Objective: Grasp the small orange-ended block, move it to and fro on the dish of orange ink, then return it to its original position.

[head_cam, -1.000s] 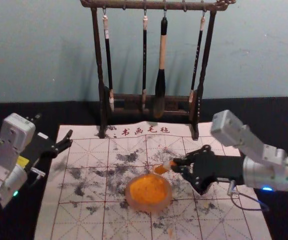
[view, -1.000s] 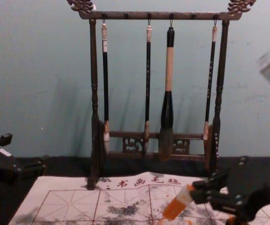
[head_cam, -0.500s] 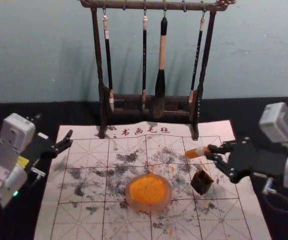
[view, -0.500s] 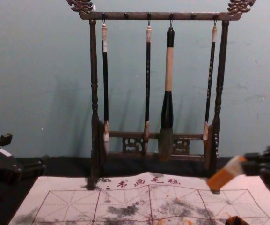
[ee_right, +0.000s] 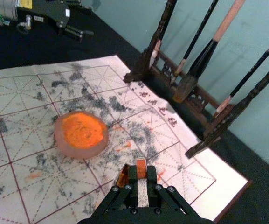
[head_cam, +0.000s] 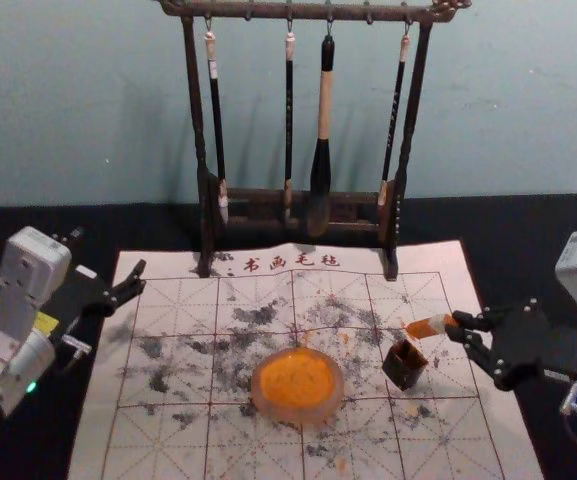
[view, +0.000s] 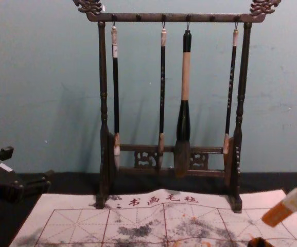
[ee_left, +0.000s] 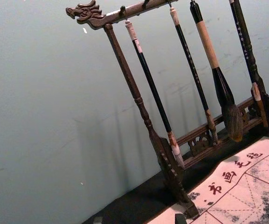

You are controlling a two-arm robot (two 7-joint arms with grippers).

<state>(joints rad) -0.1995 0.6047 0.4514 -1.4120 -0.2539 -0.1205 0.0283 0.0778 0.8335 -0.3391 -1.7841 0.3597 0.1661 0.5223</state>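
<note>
At the right of the head view, my right gripper [head_cam: 461, 327] is shut on the small block [head_cam: 428, 326], whose orange end points left and slightly down. The right wrist view shows the block [ee_right: 141, 168] between the fingertips of my right gripper [ee_right: 142, 176]. The chest view has the tilted block [view: 283, 208] above the mat at the right. The dish of orange ink [head_cam: 298, 385] sits on the mat, left of the gripper. My left gripper [head_cam: 140, 281] is parked over the mat's left edge.
A small dark square holder [head_cam: 405, 364] stands on the mat [head_cam: 178, 440], between the dish and my right gripper. Behind, a wooden rack [head_cam: 198, 120] carries several hanging brushes, its feet at the mat's back edge.
My right gripper has moved right, away from the dish, carrying the block and uncovering the dark holder in the head view. The left arm has stayed still.
</note>
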